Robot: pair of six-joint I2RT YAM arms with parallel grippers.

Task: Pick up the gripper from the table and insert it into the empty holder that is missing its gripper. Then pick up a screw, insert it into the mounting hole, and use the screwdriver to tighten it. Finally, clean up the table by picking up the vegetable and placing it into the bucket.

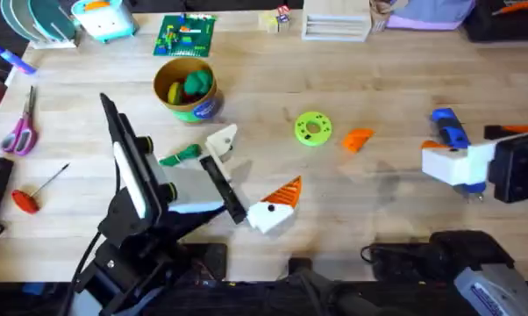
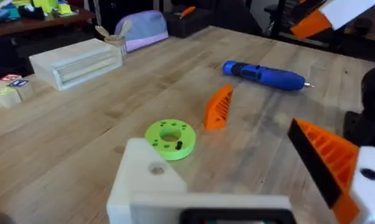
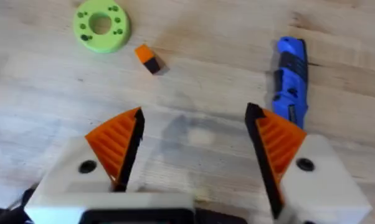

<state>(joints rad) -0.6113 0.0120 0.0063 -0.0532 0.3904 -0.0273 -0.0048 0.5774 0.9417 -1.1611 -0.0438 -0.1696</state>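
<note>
Nothing of the task is judged done. The right gripper (image 3: 194, 155) is spread wide and empty near the blue pen-shaped electric screwdriver (image 1: 448, 128); the left gripper (image 1: 249, 174) is also held open. The slim green toy vegetable (image 1: 181, 156) lies outside the small round yellow bucket (image 1: 200, 109), near the chunky white plastic holder (image 1: 222, 140). The ribbed orange plastic wedge (image 1: 359, 139) lies on the table, uninserted.

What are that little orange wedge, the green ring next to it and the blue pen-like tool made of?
The orange wedge looks like matte molded or printed plastic, judging by its ribbed face and even colour. The green ring also seems matte plastic, flat with small holes. The blue screwdriver appears to be smooth plastic with a darker grip band and a thin, probably metal tip.
</note>
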